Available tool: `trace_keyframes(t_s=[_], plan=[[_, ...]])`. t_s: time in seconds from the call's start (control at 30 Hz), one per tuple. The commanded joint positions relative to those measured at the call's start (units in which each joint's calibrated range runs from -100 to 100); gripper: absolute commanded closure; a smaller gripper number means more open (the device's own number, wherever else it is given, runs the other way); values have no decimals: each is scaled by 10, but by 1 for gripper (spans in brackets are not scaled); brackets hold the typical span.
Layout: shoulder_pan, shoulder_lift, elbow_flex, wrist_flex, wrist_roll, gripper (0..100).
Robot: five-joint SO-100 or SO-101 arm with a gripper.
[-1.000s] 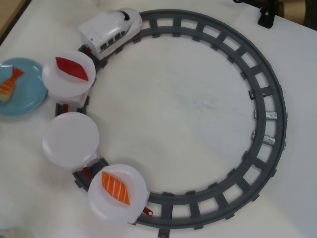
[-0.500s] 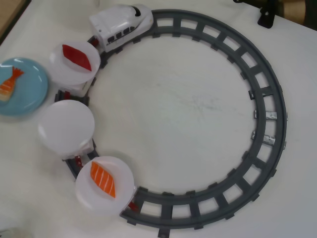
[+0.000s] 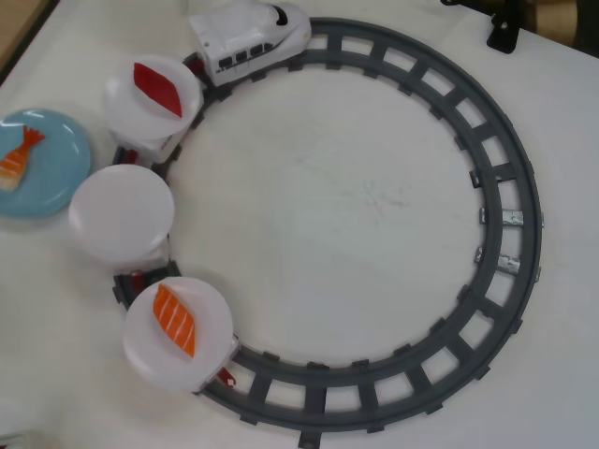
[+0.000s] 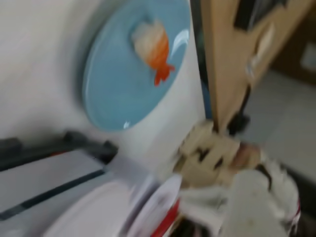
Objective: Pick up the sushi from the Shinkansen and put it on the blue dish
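Overhead view: 1 white Shinkansen [image 3: 248, 36] on 1 circular gray track [image 3: 510, 215], 3 round white plates [image 3: 122, 213], 1 blue dish [image 3: 51, 168], and 3 sushi pieces: 1 shrimp nigiri [image 3: 19, 157], 1 salmon piece [image 3: 175, 321], 1 dark red piece [image 3: 157, 89].

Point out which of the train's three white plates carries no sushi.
The middle white plate, beside the blue dish: it is bare; its neighbours carry dark red and orange pieces.

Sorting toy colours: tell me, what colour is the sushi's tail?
Red-orange; the sushi shows it best in the overhead view.

Track [image 3: 510, 243] ring interior open; 3 white plates [image 3: 122, 213] crowd blue dish [image 3: 51, 178].
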Motion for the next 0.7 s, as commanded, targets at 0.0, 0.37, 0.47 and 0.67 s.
trace_keyframes(t_s=[0.0,0.37,0.47,0.67], plan=[[18,-110,74,-19,-9,80],[-78,-221,165,71,-11,80],[-121,-221,167,87,-23,80],[-122,-221,167,87,-38,80]])
